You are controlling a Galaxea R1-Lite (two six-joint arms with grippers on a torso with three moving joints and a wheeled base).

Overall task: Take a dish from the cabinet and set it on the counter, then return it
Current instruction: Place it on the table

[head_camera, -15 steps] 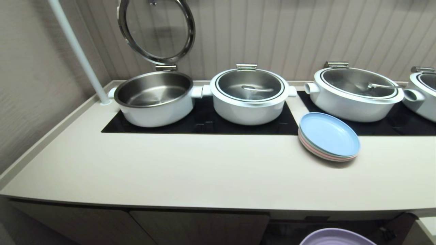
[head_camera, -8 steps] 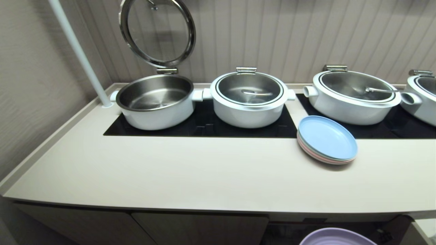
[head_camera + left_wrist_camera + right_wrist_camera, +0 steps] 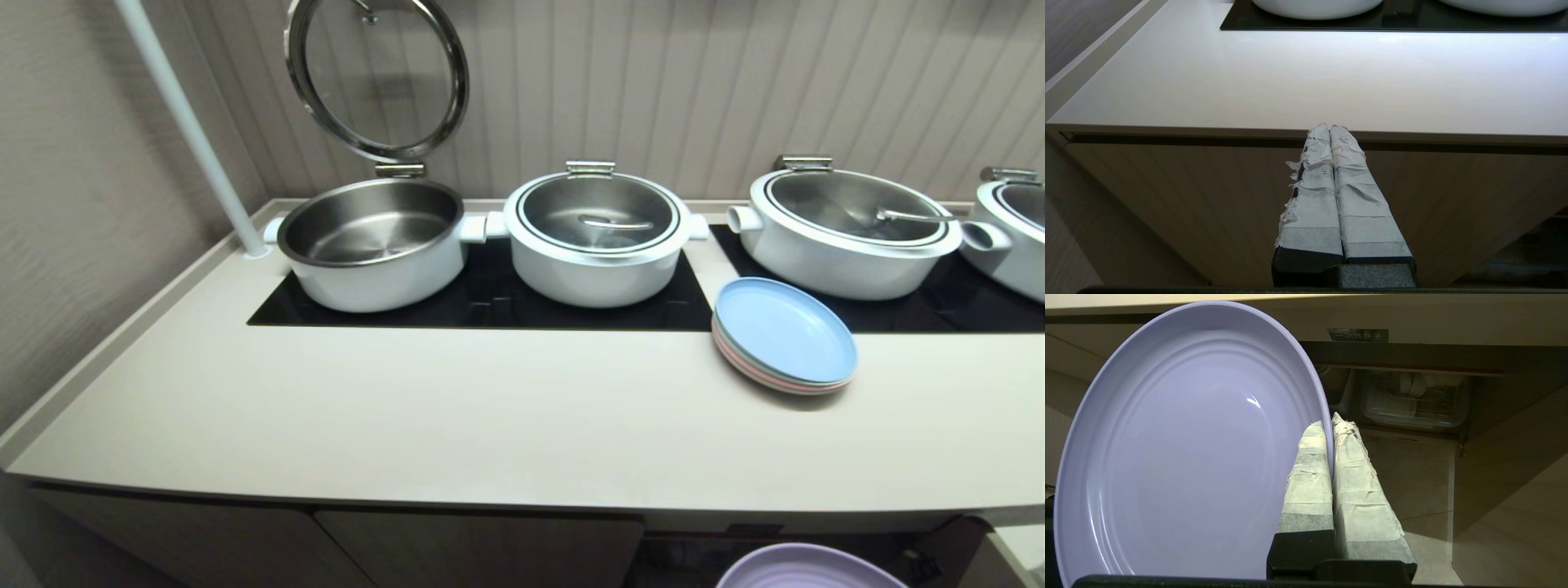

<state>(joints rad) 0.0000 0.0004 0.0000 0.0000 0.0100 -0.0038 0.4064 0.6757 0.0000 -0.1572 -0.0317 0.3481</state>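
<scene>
A ribbed beige wall (image 3: 735,73) backs a long cream surface (image 3: 457,408) with a rounded front edge, and a white pole (image 3: 192,131) rises from its far left corner. Two black glass cooktop panels (image 3: 490,302) are set into the surface and carry white pots: the leftmost pot (image 3: 371,245) stands with its glass lid (image 3: 377,73) hinged up, the others (image 3: 600,237) have lids down. A stack of plates (image 3: 784,336), blue on top, sits on the surface between the two panels, near the front of them. Below the surface, the cabinet (image 3: 1412,400) stands open on the right, a clear container (image 3: 1414,398) on its shelf and a small black label (image 3: 1357,335) above. The right gripper (image 3: 1333,420) is clamped on the rim of the lavender dish (image 3: 1184,457), held in front of the open cabinet, below the surface edge. The left gripper (image 3: 1330,127), fingers pressed together and empty, hangs before the closed cabinet door (image 3: 1188,196)
</scene>
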